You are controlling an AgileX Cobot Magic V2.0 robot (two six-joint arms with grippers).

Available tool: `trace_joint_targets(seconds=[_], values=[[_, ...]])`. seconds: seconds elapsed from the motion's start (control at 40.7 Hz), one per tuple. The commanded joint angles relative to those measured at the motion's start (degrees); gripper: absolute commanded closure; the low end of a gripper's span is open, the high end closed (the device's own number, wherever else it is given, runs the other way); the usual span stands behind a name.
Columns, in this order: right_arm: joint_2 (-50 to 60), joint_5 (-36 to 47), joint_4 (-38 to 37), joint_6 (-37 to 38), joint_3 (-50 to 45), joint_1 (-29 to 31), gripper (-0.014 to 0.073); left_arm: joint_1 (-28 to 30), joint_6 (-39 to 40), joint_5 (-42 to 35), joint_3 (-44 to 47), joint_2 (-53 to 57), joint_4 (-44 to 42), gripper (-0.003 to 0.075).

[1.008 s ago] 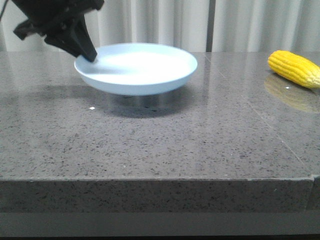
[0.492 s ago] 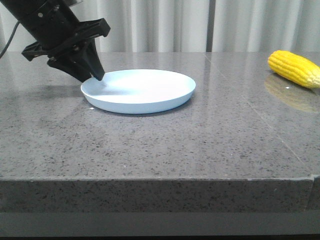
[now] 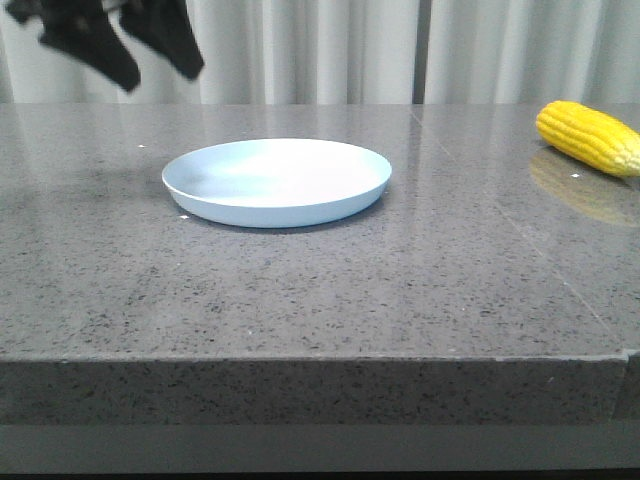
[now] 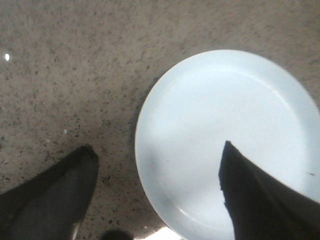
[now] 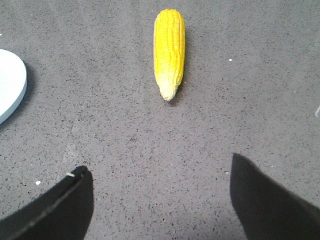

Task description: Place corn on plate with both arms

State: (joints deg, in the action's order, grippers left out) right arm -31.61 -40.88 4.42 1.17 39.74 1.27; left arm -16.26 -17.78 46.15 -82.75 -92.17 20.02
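Left gripper [image 3: 155,65]: fingers spread wide, empty, above plate [image 3: 277,181] at 10 o'clock.
Right gripper [image 5: 160,200]: wide open, empty; corn [image 5: 169,51] lay apart on table [image 3: 320,290].

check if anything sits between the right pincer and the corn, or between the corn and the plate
Nothing visible does. In the right wrist view only bare table lies between the open right pincer and the corn. In the front view the stretch from corn to plate is bare too.
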Motion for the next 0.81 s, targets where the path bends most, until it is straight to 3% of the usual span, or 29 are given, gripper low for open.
trace_joint_targets(seconds=[0.0,0.197,0.369,0.541,0.787], values=[[-0.51,3.78,-0.13,-0.37,1.52,0.11,0.0003,-2.95,-0.16,-0.02,-1.82,7.68,-0.5,0.0217],[-0.51,3.78,-0.13,-0.37,1.52,0.11,0.0003,-9.37,2.64,7.19,-1.5,16.81,-5.53,0.0219],[-0.51,3.78,-0.13,-0.37,1.52,0.11,0.0003,-13.19,10.22,11.69,1.49,23.44,-13.82,0.0308],[-0.51,3.78,-0.13,-0.37,1.52,0.11,0.0003,-13.92,13.15,12.09,8.33,31.5,-17.65,0.0386],[-0.51,3.78,-0.13,-0.37,1.52,0.11,0.0003,-13.92,20.04,12.35,18.66,43.56,-24.0,0.0388]])
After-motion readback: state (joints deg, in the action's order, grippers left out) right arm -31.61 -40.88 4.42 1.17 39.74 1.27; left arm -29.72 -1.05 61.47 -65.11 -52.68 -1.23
